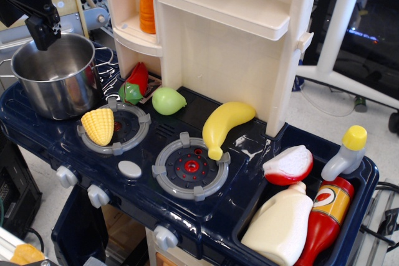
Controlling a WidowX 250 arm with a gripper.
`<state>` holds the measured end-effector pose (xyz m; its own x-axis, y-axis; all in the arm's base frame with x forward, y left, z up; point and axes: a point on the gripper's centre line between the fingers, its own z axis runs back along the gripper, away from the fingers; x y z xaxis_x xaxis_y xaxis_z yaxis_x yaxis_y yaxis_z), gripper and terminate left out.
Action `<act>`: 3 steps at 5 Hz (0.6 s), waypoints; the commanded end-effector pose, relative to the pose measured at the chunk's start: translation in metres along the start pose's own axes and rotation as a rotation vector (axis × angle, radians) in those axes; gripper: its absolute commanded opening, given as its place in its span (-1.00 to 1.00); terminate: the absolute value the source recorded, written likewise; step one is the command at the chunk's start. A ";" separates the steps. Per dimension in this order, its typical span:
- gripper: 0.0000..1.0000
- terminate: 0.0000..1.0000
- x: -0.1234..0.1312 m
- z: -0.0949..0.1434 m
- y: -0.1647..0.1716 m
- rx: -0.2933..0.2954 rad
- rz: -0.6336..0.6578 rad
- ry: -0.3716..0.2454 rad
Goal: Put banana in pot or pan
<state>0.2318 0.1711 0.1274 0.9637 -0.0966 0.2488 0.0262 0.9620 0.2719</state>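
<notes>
The yellow banana [223, 124] lies on the dark blue toy stove top, between the right burner [191, 166] and the cream cabinet wall, with its stem end resting on the burner's rim. The shiny steel pot [57, 79] stands at the back left corner, empty inside. My black gripper [43, 34] hangs over the pot's far left rim, well away from the banana. Its fingers show as one dark block, so I cannot tell whether they are apart. Nothing is seen held in it.
A ridged corn cob [98, 125] lies on the left burner. A green fruit [168, 101] and a red-green pepper [135, 83] sit by the cabinet. An orange carrot [147, 5] stands on the shelf. The right bin [357, 219] holds a white bottle, a ketchup bottle, a grey yellow-capped bottle and a red-white piece.
</notes>
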 end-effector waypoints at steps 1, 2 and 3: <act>1.00 -1.00 0.000 0.000 0.000 0.000 0.000 0.000; 1.00 -1.00 0.005 0.020 -0.044 0.071 0.043 -0.027; 1.00 -1.00 0.009 0.037 -0.082 0.075 0.114 0.006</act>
<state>0.2261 0.0673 0.1315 0.9711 0.0395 0.2352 -0.1075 0.9528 0.2839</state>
